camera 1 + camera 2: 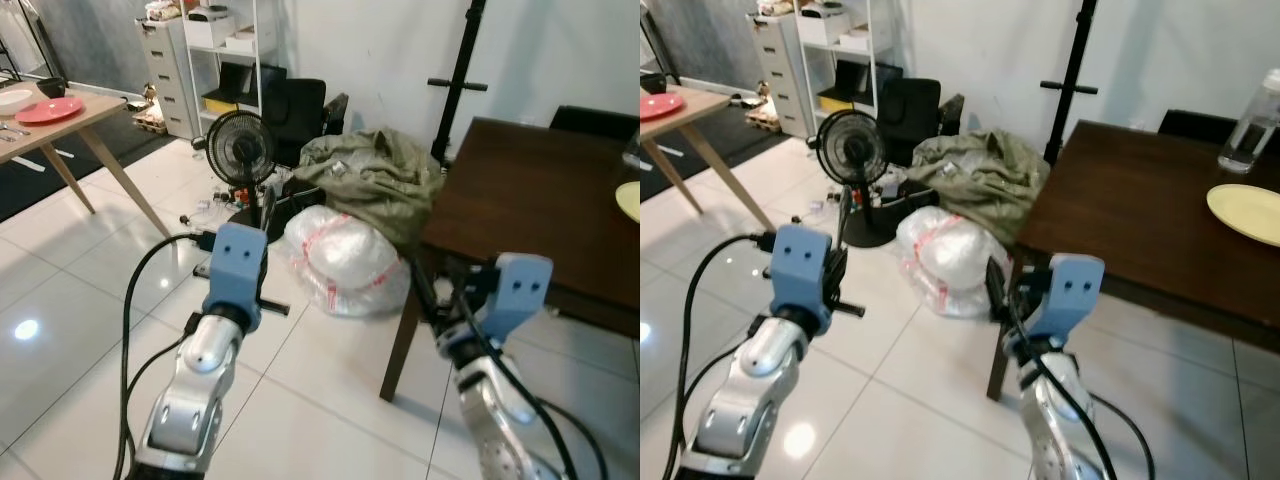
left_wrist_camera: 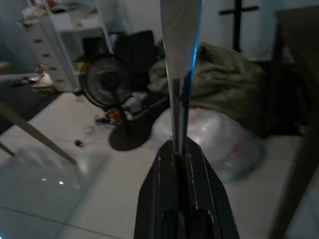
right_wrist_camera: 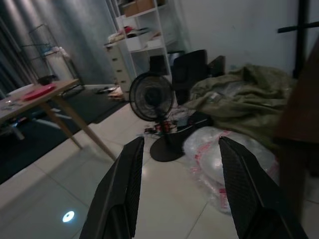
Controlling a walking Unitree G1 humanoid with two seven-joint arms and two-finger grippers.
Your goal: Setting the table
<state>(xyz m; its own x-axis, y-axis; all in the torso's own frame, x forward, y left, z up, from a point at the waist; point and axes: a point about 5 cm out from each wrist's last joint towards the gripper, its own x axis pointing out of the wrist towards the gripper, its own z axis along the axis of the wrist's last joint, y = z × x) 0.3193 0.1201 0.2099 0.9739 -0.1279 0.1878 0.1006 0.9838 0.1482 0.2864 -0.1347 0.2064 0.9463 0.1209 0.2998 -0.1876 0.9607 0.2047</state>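
My left gripper (image 2: 180, 150) is shut on a flat silver piece of cutlery (image 2: 180, 59), which stands straight up out of the fingers; in the left eye view the cutlery (image 1: 268, 208) rises above the blue wrist block. My right gripper (image 3: 179, 143) is open and holds nothing, hanging beside the near corner of a dark wooden table (image 1: 1120, 215). A pale yellow plate (image 1: 1250, 212) and a clear water bottle (image 1: 1247, 125) stand on that table. Far left, a light wooden table (image 1: 85, 118) carries a red plate (image 1: 48, 110), a white plate (image 1: 12, 100) and a dark bowl (image 1: 50, 86).
Ahead on the white tiled floor stand a black fan (image 1: 240, 150), a clear plastic bag (image 1: 345, 260) and a heap of green cloth (image 1: 375, 175). A black pole stand (image 1: 460, 80) rises by the wall. A white shelf (image 1: 215, 50) and a black chair (image 1: 290, 110) stand behind.
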